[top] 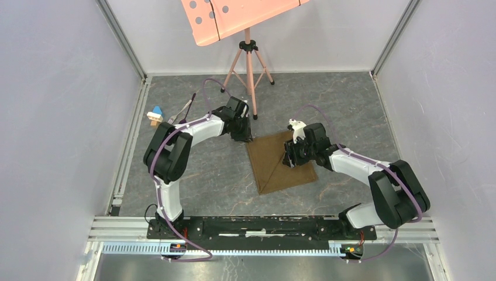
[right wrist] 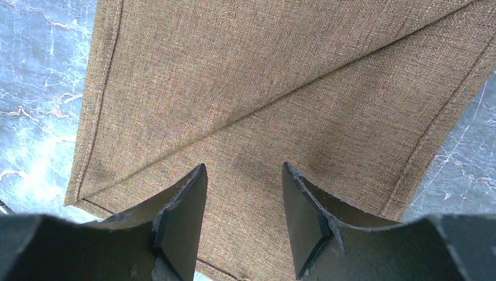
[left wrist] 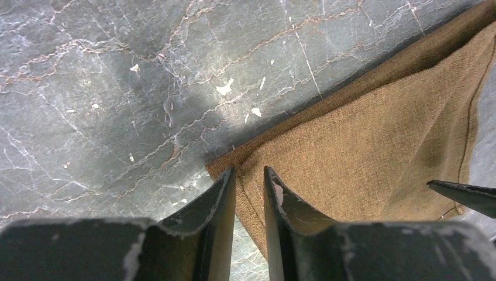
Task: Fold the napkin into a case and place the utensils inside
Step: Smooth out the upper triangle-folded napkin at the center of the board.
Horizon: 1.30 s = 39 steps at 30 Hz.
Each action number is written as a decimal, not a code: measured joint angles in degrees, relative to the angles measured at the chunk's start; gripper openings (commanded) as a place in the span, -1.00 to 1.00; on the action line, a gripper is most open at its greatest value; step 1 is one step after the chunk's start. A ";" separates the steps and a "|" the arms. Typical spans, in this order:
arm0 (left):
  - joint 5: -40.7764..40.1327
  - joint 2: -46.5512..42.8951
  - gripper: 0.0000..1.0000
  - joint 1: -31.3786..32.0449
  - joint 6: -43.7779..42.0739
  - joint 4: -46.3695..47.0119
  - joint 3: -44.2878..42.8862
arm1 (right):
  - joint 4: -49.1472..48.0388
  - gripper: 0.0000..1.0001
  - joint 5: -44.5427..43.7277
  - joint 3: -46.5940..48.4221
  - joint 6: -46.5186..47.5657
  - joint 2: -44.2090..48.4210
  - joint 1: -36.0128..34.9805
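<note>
Working on an early fold of the napkin: a single olive-brown square, flat on the grey marbled table, turned only slightly, one side roughly facing the arms, with one diagonal crease from near corner to far corner. No case formed yet, judging by the single flat layer.

At the napkin's left corner, find the left gripper, with fingers drawn close, only a slim gap between them, the corner hem lying in that gap and bare table visible lower down. Apparently not clamped on the cloth yet. Over the napkin's far-right part, just beside the crease, find the right gripper, with fingers well apart and nothing between them, only cloth beneath.

Well to the left of the napkin, beyond the left arm, see the utensils, lying beside a small toy block.

To do this step well:
- Drop the left fingertips low enough to catch the hem rather than skim over.
- Close fully before lifting; with cloth this thin, pinch tight.
- Pin the napkin's right part with the right gripper, or take a second corner, to stop any dragging.
- Carry the corner in a low arc and lay edge on edge, square to the fold line.
- Release only after flattening.
- Leave the utensils alone until after making a narrow pocket.
</note>
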<state>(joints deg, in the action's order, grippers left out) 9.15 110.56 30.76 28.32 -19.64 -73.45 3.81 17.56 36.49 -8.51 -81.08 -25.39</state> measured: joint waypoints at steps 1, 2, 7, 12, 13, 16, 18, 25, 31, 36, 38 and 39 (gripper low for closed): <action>0.00 0.33 -0.49 -0.02 -0.26 -0.02 -0.20 | -0.02 0.11 0.07 -0.02 -0.02 -0.04 0.00; 0.00 0.57 -0.53 -0.04 -0.39 -0.07 -0.33 | -0.09 0.11 0.11 -0.04 -0.02 -0.09 0.00; -0.02 0.92 -0.69 -0.04 -1.31 -0.09 -0.35 | -0.28 0.11 0.42 -0.13 -0.02 -0.46 0.00; -0.02 0.74 -0.73 -0.04 -1.31 0.00 -0.22 | -1.64 0.10 1.46 -0.76 -0.26 -0.92 0.00; -0.02 0.59 -0.73 -0.04 -1.31 -0.02 -0.15 | -2.08 0.11 1.79 -0.76 -0.31 -1.36 0.00; -0.07 0.07 -0.75 -0.04 -1.31 -0.02 0.20 | -2.78 0.11 2.38 -0.76 -0.39 -2.71 0.00; 0.02 -0.33 -0.75 -0.04 -1.31 0.09 0.76 | -2.86 0.11 2.99 -0.76 -0.39 -3.15 0.00; 0.33 -1.11 -0.72 -0.04 -1.29 1.66 4.48 | -5.01 0.14 6.88 -0.74 -2.80 -3.21 -0.09; 0.44 -1.14 -0.64 -0.07 -1.29 2.38 4.59 | -11.47 0.16 11.80 -1.73 -8.57 -3.08 -2.75; 0.13 -1.14 -0.41 -0.07 -1.29 2.62 4.59 | -19.17 0.12 15.78 -4.04 -14.78 -3.96 -6.32; 0.17 -1.14 -0.26 -0.04 -1.29 2.69 4.57 | -21.40 0.11 16.72 -4.39 -16.44 -5.16 -7.48; 0.26 -1.20 -0.21 -0.04 -1.29 2.75 4.57 | -22.14 0.11 17.07 -4.52 -17.14 -5.68 -7.96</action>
<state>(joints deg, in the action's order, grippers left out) 9.41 109.36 30.72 27.03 -16.88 -68.88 -18.33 34.63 31.97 -25.65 -86.76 -33.34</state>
